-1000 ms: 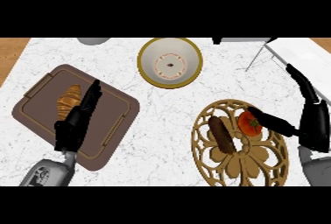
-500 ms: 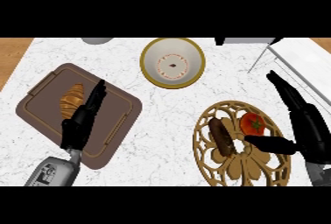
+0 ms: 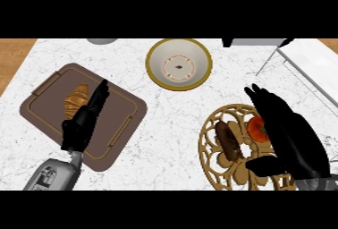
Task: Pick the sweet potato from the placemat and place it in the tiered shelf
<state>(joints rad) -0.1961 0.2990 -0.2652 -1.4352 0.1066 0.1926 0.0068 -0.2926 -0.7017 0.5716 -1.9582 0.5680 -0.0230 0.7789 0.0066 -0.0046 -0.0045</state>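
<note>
The sweet potato [image 3: 228, 140] lies on the round openwork placemat [image 3: 218, 172] at near right, its long axis running near to far. It is judged dense, stiff and fairly heavy, with a dry skin; take hold across its middle, fingers on one long side and thumb on the other. A tomato [image 3: 257, 129] sits just right of it. The right hand [image 3: 290, 138] hovers over the mat's right part, fingers straight and extended, thumb reaching toward the sweet potato, holding nothing. The left hand [image 3: 84, 120] rests, fingers straight, over the brown tray [image 3: 125, 120] beside a croissant [image 3: 76, 101].
</note>
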